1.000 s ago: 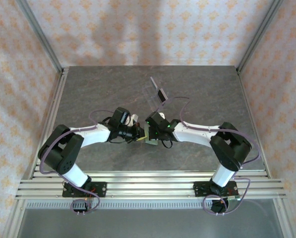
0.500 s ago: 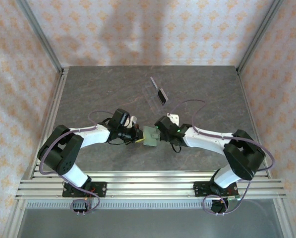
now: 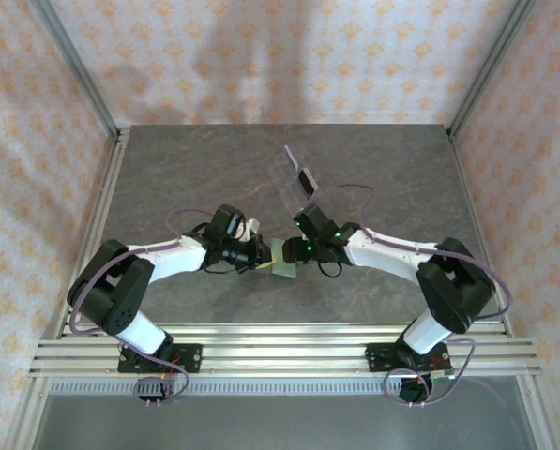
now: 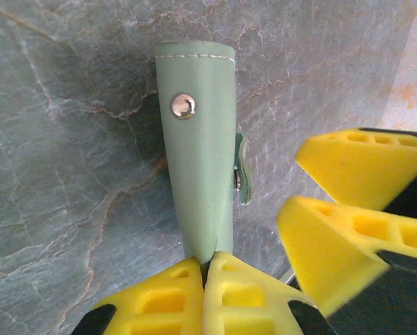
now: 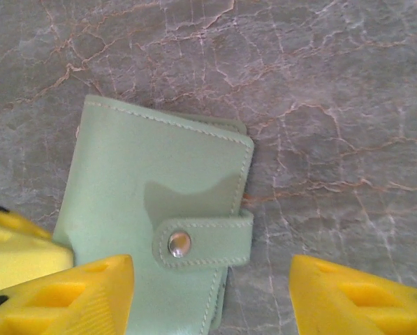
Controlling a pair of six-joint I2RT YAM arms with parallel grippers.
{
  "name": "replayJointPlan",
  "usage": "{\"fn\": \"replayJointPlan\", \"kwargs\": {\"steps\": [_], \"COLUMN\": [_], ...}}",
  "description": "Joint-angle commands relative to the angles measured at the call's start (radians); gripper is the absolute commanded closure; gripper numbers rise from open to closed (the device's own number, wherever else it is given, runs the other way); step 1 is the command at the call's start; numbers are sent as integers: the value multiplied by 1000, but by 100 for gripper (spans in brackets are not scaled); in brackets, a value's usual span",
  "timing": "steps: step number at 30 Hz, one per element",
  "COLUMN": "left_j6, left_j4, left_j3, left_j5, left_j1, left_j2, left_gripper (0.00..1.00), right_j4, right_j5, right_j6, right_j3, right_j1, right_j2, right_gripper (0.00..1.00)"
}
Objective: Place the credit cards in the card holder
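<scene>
1. While my left gripper is clamped shut on one edge of the card holder, the right gripper hangs directly over it, jaws spread wide and gripping nothing.
2. The holder, folded and snapped shut, sits between the two claws near the table's front; its long axis runs front to back.
3. The snap tab lies between the right claw's fingers, so I judge the right arm best placed to undo it.
4. A dark credit card stands in a clear stand, well apart toward the back and nearer the right arm.
</scene>
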Motion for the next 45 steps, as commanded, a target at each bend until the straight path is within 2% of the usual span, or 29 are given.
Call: {"fn": "replayJointPlan", "kwargs": {"steps": [1,9,13,25,27,30,39,41,43,45], "left_j6": [-17,-2,4,10,8,10,3,4,9,16], "left_j4": [37,11,-4,-7,1,-2,13,18,11,-2], "left_j3": [6,13,6,22,13,16,-3,-10,-4,-1], "left_j5": [32,25,-16,0,-12,-2,-5,-17,-8,-7], "left_j1": [-14,-18,-18,-18,-17,-18,-20,-19,-19,-20], "left_j2": [-28,-36,-47,-29,-39,-36,-46,-48,-39,-37], "left_gripper": [100,100,100,100,100,100,100,100,100,100], "right_j4": [-49,-131,-188,-232,-247,-263,-325,-345,-368,-368], "right_j5": [14,94,110,116,137,191,360,396,438,466], "right_j6": [-54,-34,-9,32,43,64,154,180,205,236], "right_j3": [64,124,125,133,147,161,212,220,226,215], "right_j1": [10,43,59,80,92,104,117,118,118,117], "right_j2": [49,126,120,130,137,153,224,232,237,225], "right_gripper": [39,49,49,53,49,50,76,86,100,100]}}
